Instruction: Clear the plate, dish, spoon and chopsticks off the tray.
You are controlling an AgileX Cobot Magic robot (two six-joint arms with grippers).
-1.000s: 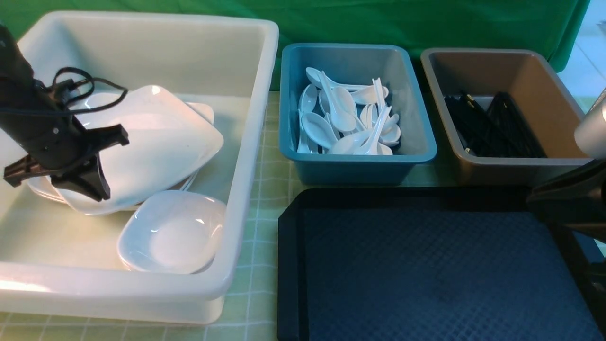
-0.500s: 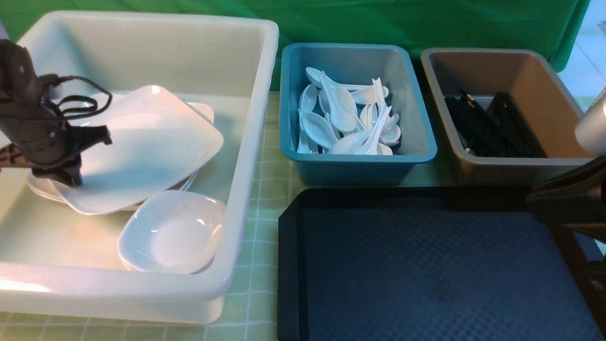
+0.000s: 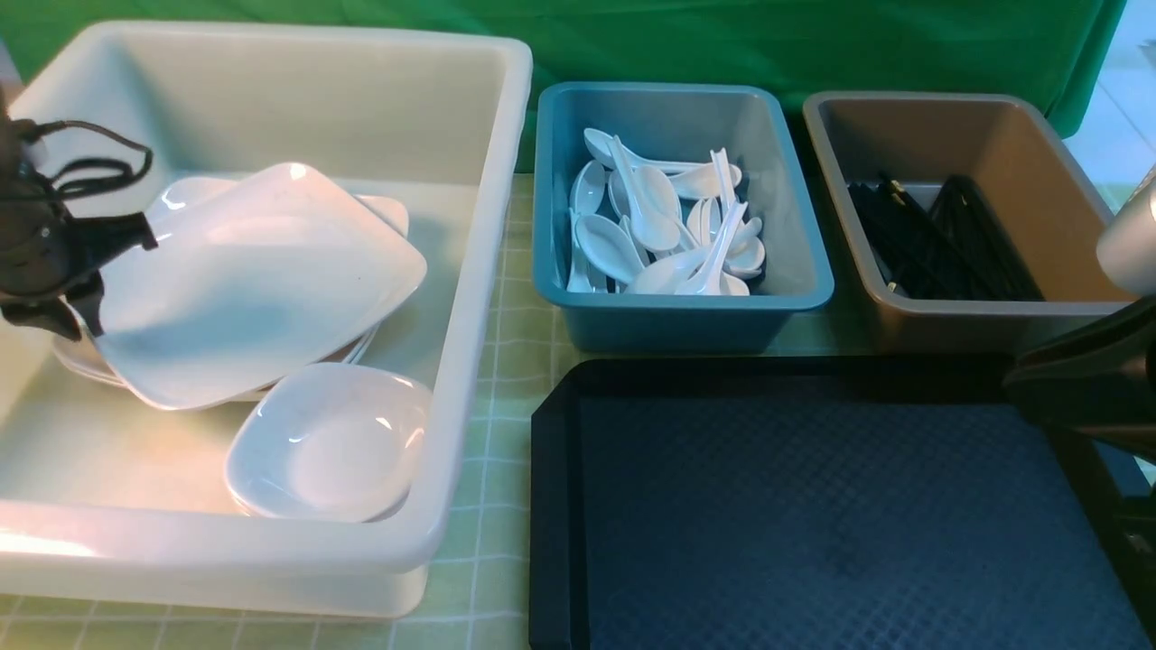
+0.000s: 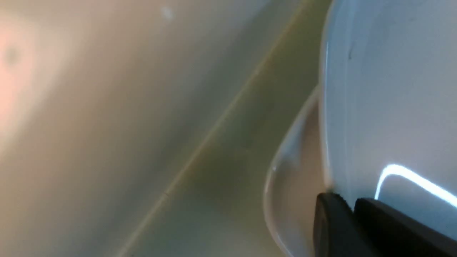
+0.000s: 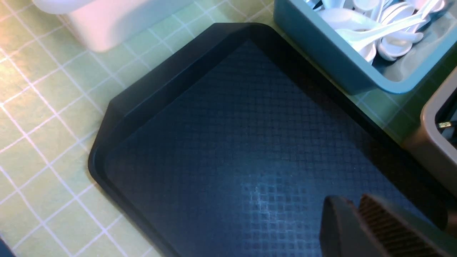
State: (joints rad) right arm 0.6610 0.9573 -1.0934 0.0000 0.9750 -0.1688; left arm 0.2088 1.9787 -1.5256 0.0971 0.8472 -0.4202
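The black tray point(image 3: 553, 506) lies bare at the front right; it also shows in the right wrist view point(image 5: 232, 142). The large white plate point(image 3: 262, 280) rests tilted on a stack of plates inside the white tub point(image 3: 483, 271), with a small white dish point(image 3: 330, 442) in front of it. My left gripper point(image 3: 79, 311) is at the plate's left edge with its jaws together and nothing between them; the left wrist view shows it point(image 4: 351, 204) beside the plate rim point(image 4: 385, 89). My right gripper point(image 3: 1020, 384) hovers shut and empty over the tray's right side point(image 5: 351, 204).
A teal bin point(image 3: 686, 311) behind the tray holds several white spoons point(image 3: 659, 235). A grey-brown tub point(image 3: 993, 311) to its right holds black chopsticks point(image 3: 939, 239). A green checked cloth point(image 3: 506, 343) covers the table, with a green backdrop behind.
My left gripper has drawn back to the left, off the plate's top to its left edge. The plate stays where it lay. The right arm has not moved.
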